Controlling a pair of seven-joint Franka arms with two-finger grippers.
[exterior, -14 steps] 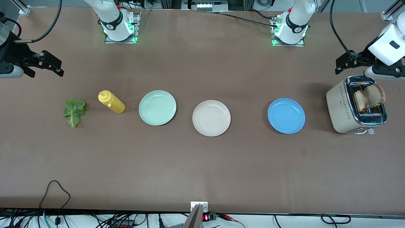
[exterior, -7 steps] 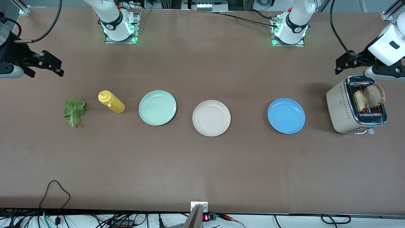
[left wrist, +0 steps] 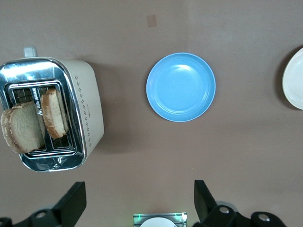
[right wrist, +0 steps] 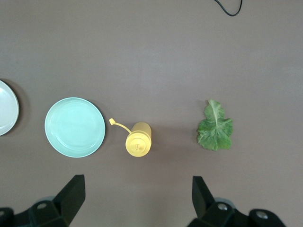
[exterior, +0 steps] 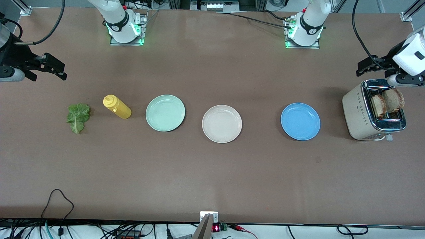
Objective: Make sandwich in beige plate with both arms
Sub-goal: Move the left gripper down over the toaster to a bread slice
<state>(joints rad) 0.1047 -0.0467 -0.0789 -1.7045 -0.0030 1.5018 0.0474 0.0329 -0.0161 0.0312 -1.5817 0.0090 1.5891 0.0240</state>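
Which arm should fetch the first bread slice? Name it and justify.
Left. The left gripper hangs open right beside the toaster that holds both bread slices. The right gripper, also open, waits at the other end near the lettuce leaf.

The left arm (exterior: 410, 59) is cut by the front view's edge, so only part of it shows. The right arm (exterior: 10, 63) is cut the same way at its end of the table. In the left wrist view, the beige plate (left wrist: 294, 80) is only a slice at the edge. The lower parts of both bread slices (left wrist: 53, 112) sit hidden inside the toaster (left wrist: 87, 109) slots. Cables (exterior: 56, 199) run off the table edge nearest the front camera.
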